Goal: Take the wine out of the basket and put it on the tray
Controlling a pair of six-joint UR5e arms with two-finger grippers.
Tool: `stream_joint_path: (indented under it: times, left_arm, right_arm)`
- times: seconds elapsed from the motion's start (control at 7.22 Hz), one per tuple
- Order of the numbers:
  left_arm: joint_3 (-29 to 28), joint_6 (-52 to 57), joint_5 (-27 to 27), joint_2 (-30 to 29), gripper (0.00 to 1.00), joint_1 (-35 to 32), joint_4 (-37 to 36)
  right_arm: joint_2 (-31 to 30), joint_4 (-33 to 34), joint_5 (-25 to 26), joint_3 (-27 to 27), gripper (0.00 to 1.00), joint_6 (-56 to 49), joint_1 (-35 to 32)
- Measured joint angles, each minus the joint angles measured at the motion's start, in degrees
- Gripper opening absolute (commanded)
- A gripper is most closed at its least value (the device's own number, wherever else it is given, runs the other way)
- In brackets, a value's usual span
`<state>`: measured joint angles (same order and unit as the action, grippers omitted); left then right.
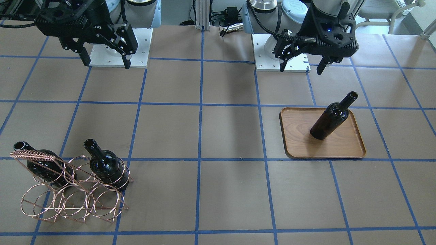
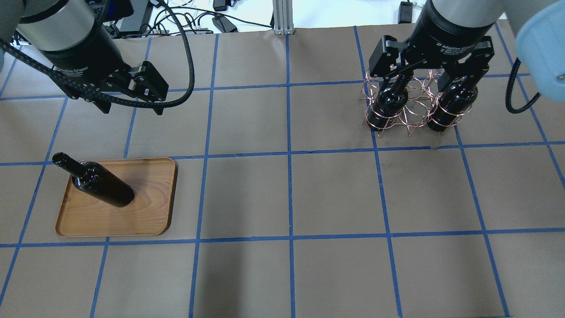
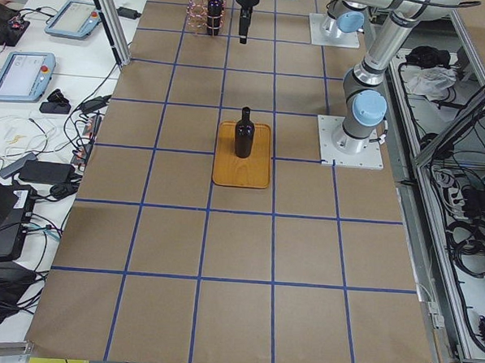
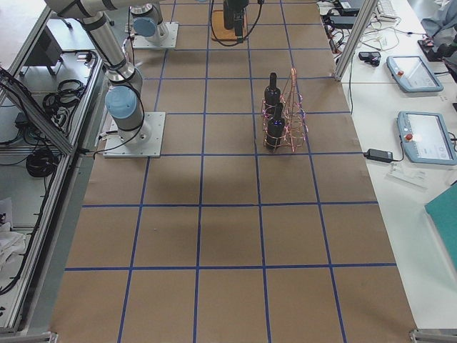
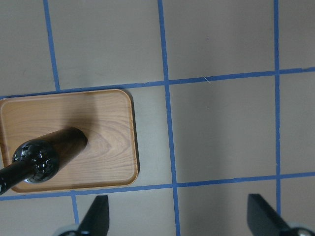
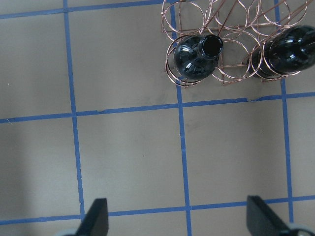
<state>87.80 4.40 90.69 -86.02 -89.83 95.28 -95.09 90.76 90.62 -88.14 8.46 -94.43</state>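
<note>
One wine bottle [image 1: 332, 117] stands upright on the wooden tray [image 1: 347, 146]; they also show in the overhead view as bottle [image 2: 99, 183] and tray [image 2: 145, 212]. My left gripper [image 2: 131, 108] hangs open and empty above the table beside the tray; in its wrist view the bottle [image 5: 49, 155] is to the left of the gripper [image 5: 179, 221]. Two more wine bottles [image 1: 107, 166] [image 1: 44, 163] stand in the copper wire basket [image 1: 68, 200]. My right gripper [image 2: 430, 73] is open and empty, high above the table beside the basket [image 2: 415, 106]. Its wrist view shows the bottles [image 6: 197, 56] [image 6: 290, 51].
The table is brown paper with a blue tape grid. The arm bases stand on white plates [image 1: 119, 58] [image 1: 265, 61] at the robot's side. Cables and devices lie beyond the table's edge [image 3: 31, 170].
</note>
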Motion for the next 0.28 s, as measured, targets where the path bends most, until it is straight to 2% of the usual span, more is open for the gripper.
stream_joint_path:
  times: [0.28]
  left_arm:
    - [0.00, 0.00, -0.12, 0.05, 1.00, 0.00, 0.00]
  right_arm:
    - [-0.14, 0.07, 0.04, 0.06, 1.00, -0.16, -0.01]
